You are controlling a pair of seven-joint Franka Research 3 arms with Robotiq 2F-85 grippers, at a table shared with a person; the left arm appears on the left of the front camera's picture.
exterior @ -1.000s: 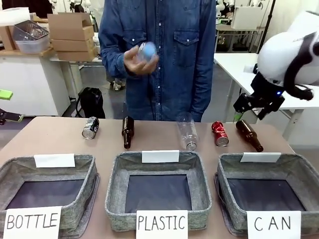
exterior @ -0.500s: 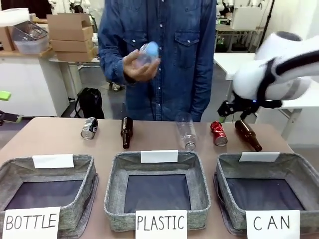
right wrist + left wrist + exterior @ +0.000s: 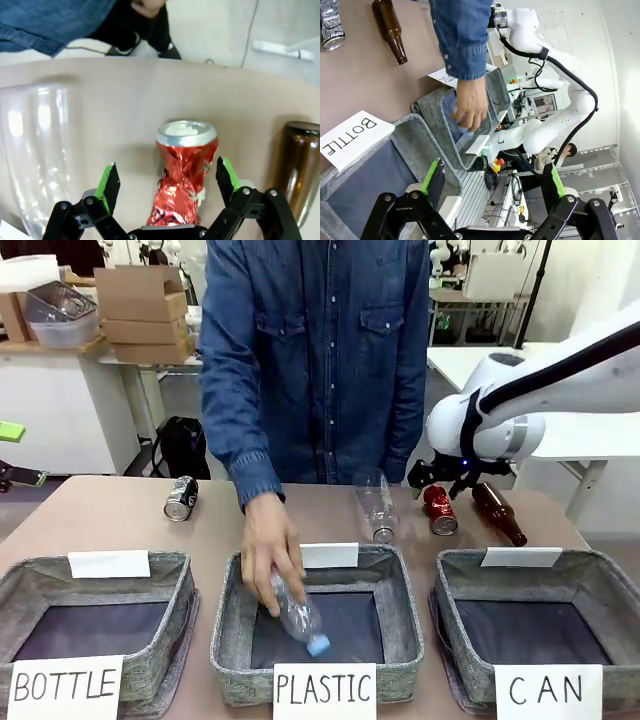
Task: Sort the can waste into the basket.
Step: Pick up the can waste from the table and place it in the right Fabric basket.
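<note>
**Right hand (image 3: 440, 480) lowered over the crumpled red metal drink can (image 3: 438, 508)**

Since a second ago the right arm has swung down from above the right end of the table (image 3: 100, 525). The person's hand (image 3: 268, 555), then at chest height, has come down into the middle grey felt basket (image 3: 405, 600), gripping a clear plastic bottle with a blue cap (image 3: 298, 618).

The right wrist view gives what the front view cannot. The green pads stand spread, one to each side of the can, with bare table showing between one pad and the can, so nothing is pinched. The can lies on its side at the table's far right, between a second clear plastic bottle (image 3: 375, 505) and a brown glass bottle (image 3: 498, 510). Its silver end points towards the person. Its red wall is dented and creased, with white marks too crushed to read.

The left wrist view shows the left hand (image 3: 493, 177) spread and empty above the grey felt basket with the "BOTTLE" sign (image 3: 420, 137). It also shows another brown glass bottle (image 3: 390, 27), which the person's sleeve covers in the front view. Near that bottle, at the table's far left, lies the dark metal drink can with a silver end (image 3: 331, 25); its print is too small to read.

Along the near edge, white paper signs read "BOTTLE", "PLASTIC" and "CAN", and each basket carries a white tag on its far rim. The grey felt basket signed "CAN" (image 3: 592, 575) stands at the near right, and both cans lie on the table outside it.
</note>
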